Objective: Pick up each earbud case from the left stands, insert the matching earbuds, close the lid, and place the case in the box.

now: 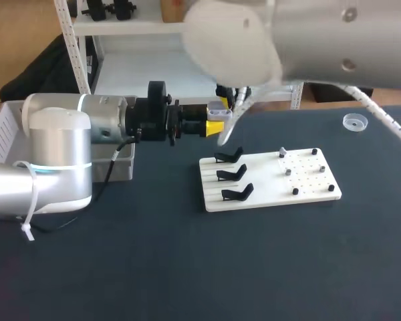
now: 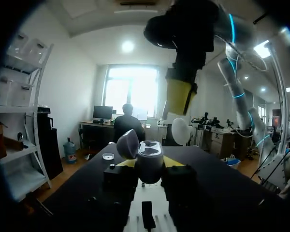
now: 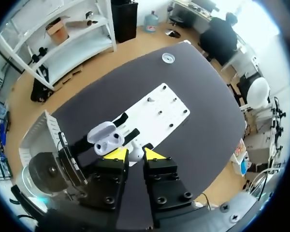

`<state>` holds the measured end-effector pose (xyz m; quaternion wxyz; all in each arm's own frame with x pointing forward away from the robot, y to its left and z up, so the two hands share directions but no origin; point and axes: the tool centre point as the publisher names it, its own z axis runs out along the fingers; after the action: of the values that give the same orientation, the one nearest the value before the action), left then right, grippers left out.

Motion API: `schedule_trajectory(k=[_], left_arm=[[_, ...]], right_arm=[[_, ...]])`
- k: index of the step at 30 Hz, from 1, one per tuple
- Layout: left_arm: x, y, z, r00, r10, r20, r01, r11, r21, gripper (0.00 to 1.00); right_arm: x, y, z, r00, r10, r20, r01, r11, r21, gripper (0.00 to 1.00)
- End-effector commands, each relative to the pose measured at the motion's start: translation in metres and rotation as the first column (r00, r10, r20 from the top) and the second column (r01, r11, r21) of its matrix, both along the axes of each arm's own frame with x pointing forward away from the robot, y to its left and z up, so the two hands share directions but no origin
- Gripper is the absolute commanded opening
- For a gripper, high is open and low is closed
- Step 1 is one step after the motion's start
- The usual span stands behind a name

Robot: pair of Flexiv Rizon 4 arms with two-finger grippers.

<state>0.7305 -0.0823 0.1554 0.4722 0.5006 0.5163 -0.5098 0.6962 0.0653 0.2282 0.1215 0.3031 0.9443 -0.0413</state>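
The earbud case (image 2: 150, 146) is held in the air above the table's far side, just behind the white board (image 1: 307, 182). It is a smooth, rounded white shell, and its lid (image 2: 128, 143) is tipped open. The left gripper (image 2: 149, 166) pinches the case from both sides. An earbud (image 2: 181, 130) hangs just above the case, a glossy white bulb, and the right gripper (image 3: 135, 153) has its yellow tips pressed on it.

The table (image 1: 187, 267) has a dark, matte top. On the flat, rectangular board, three black stands (image 1: 231, 174) sit in a row on the left half and small pegs dot the right half. A clear round dish (image 1: 354, 122) lies well apart near the far right edge. The slotted white box (image 3: 36, 140) sits at the left edge.

In the head view, the right arm's bulk covers its own gripper and the left arm hides part of the box.
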Motion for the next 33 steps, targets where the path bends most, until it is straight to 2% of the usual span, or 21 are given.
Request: schedule_trajectory(k=[1, 10, 11, 12, 13, 15, 16, 17, 18, 21, 25, 28, 33], left_arm=[[-0.001, 0.000, 0.000, 1.000, 0.004, 0.002, -0.004, 1.000, -0.002, 0.00], [-0.001, 0.000, 0.000, 1.000, 0.004, 0.002, -0.004, 1.000, -0.002, 0.00], [-0.001, 0.000, 0.000, 1.000, 0.004, 0.002, -0.004, 1.000, -0.002, 0.00], [-0.001, 0.000, 0.000, 1.000, 0.004, 0.002, -0.004, 1.000, -0.002, 0.00], [-0.001, 0.000, 0.000, 1.000, 0.004, 0.002, -0.004, 1.000, -0.002, 0.00], [-0.001, 0.000, 0.000, 1.000, 0.004, 0.002, -0.004, 1.000, -0.002, 0.00], [-0.001, 0.000, 0.000, 1.000, 0.004, 0.002, -0.004, 1.000, -0.002, 0.00], [-0.001, 0.000, 0.000, 1.000, 0.004, 0.002, -0.004, 1.000, -0.002, 0.00], [-0.001, 0.000, 0.000, 1.000, 0.004, 0.002, -0.004, 1.000, -0.002, 0.00], [-0.001, 0.000, 0.000, 1.000, 0.004, 0.002, -0.004, 1.000, -0.002, 0.00], [-0.001, 0.000, 0.000, 1.000, 0.004, 0.002, -0.004, 1.000, -0.002, 0.00], [-0.001, 0.000, 0.000, 1.000, 0.004, 0.002, -0.004, 1.000, -0.002, 0.00], [-0.001, 0.000, 0.000, 1.000, 0.004, 0.002, -0.004, 1.000, -0.002, 0.00]], right_arm=[[-0.003, 0.004, 0.011, 0.989, -0.146, -0.020, 0.147, 0.982, 0.117, 0.00], [-0.003, 0.004, 0.011, 0.989, -0.146, -0.020, 0.147, 0.982, 0.117, 0.00], [0.002, 0.006, 0.008, 0.971, -0.233, -0.057, 0.238, 0.964, 0.118, 0.00], [0.003, 0.008, 0.008, 0.961, -0.259, -0.097, 0.271, 0.953, 0.135, 0.00], [0.006, 0.011, 0.004, 0.938, -0.335, -0.086, 0.339, 0.940, 0.042, 0.00], [0.007, 0.016, 0.005, 0.916, -0.392, -0.084, 0.395, 0.918, 0.023, 0.00], [0.008, 0.017, 0.005, 0.899, -0.435, -0.059, 0.434, 0.901, -0.022, 0.00], [0.008, 0.018, 0.006, 0.904, -0.423, -0.065, 0.424, 0.906, -0.002, 0.00], [0.007, 0.019, 0.007, 0.891, -0.444, -0.091, 0.446, 0.895, -0.003, 0.00], [0.006, 0.022, 0.008, 0.897, -0.432, -0.099, 0.432, 0.902, -0.018, 0.00], [0.011, 0.025, 0.006, 0.919, -0.361, -0.159, 0.368, 0.930, 0.019, 0.00], [0.016, 0.025, 0.004, 0.923, -0.338, -0.187, 0.350, 0.936, 0.035, 0.00], [0.021, 0.022, 0.001, 0.941, -0.286, -0.181, 0.297, 0.954, 0.041, 0.00]])
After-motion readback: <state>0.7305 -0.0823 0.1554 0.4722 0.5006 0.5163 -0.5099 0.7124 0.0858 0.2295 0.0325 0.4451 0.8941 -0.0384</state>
